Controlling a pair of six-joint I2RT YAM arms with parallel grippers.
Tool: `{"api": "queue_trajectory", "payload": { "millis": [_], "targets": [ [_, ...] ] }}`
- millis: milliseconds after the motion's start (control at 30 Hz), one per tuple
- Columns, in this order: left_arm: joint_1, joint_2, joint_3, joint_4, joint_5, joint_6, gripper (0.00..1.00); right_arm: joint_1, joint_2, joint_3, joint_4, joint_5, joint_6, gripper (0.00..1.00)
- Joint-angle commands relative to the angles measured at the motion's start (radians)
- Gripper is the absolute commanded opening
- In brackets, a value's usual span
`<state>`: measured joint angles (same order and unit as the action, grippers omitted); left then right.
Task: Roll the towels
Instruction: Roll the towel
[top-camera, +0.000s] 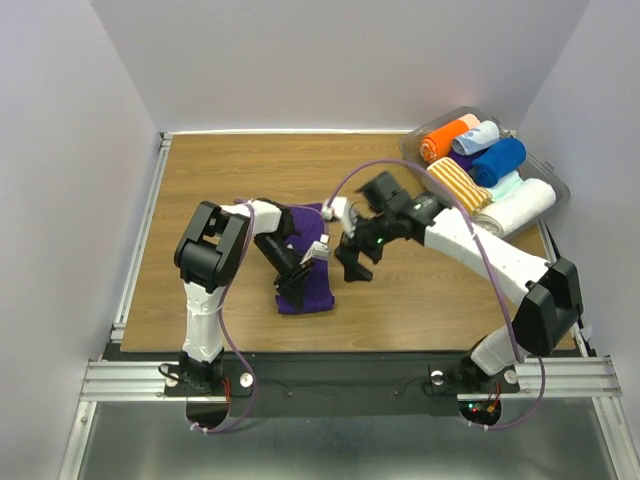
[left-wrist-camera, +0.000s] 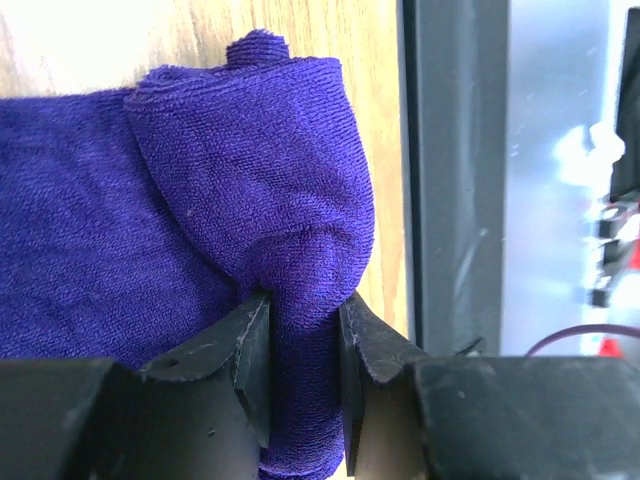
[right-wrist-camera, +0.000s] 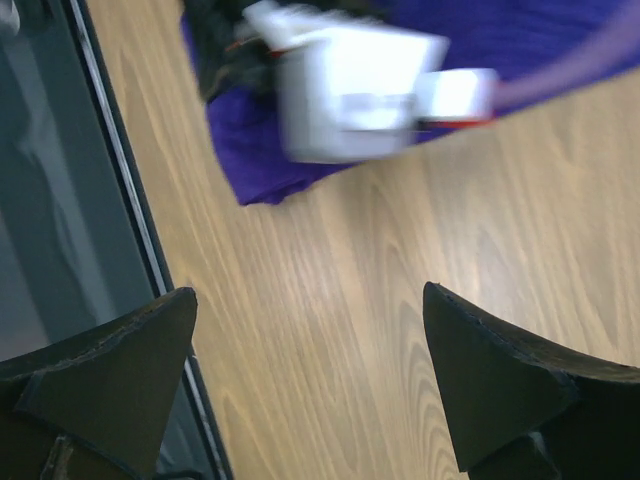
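Left gripper (left-wrist-camera: 300, 325) is pinched down narrow on a bunched fold at the end of the purple towel (left-wrist-camera: 150, 220). Cloth fills the gap between the jaws, and the rest of the towel spreads out ahead of the fingers and off to one side. The table's dark edge rail (left-wrist-camera: 455, 200) is just past the folded end on the other side.

Right gripper (right-wrist-camera: 308, 300) is spread wide and holding nothing. It hovers over bare table (right-wrist-camera: 340, 250), with the towel edge just ahead of its fingertips.

The step in hand looks like starting the roll from that near end. My take is that one pinch point will make the roll go cone-shaped. The right gripper should probably grab the same end beside the left one, then both turn the edge over evenly and keep it tight.

From above, the towel's long axis runs from the pinched end near the arm bases straight away towards the far side of the table. Any roll would need to travel that way, with its axis lying crosswise.

The blue towel (top-camera: 497, 160) is already a fat roll. It sits in the bin (top-camera: 556, 182), well beyond the right gripper.
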<state>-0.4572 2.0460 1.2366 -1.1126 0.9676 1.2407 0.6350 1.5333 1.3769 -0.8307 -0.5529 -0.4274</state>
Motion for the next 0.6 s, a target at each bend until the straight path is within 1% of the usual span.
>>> {"api": "queue_trajectory", "payload": {
  "millis": [0, 67, 100, 200, 267, 300, 433, 567],
  "targets": [
    [0.022, 0.06, 0.026, -0.004, -0.003, 0.019, 0.14, 0.176, -0.033, -0.033, 0.051, 0.178, -0.088, 0.97],
    [0.025, 0.092, 0.037, -0.006, 0.002, 0.013, 0.14, 0.219, -0.016, -0.044, 0.077, 0.202, -0.093, 0.95],
    [0.026, 0.1, 0.038, -0.006, 0.003, 0.013, 0.14, 0.262, -0.007, -0.047, 0.09, 0.238, -0.097, 0.94],
    [0.028, 0.123, 0.041, -0.006, 0.003, 0.014, 0.16, 0.325, 0.03, -0.071, 0.174, 0.325, -0.108, 0.89],
    [0.028, 0.137, 0.044, -0.006, -0.001, 0.016, 0.17, 0.393, 0.06, -0.102, 0.27, 0.388, -0.116, 0.89],
    [0.028, 0.138, 0.044, -0.006, -0.001, 0.016, 0.17, 0.405, 0.073, -0.108, 0.327, 0.406, -0.125, 0.89],
    [0.032, 0.151, 0.05, -0.006, -0.001, 0.016, 0.2, 0.46, 0.145, -0.153, 0.45, 0.458, -0.167, 0.89],
    [0.046, 0.155, 0.06, -0.006, -0.007, 0.016, 0.21, 0.494, 0.2, -0.197, 0.536, 0.479, -0.203, 0.88]
  ]
}}
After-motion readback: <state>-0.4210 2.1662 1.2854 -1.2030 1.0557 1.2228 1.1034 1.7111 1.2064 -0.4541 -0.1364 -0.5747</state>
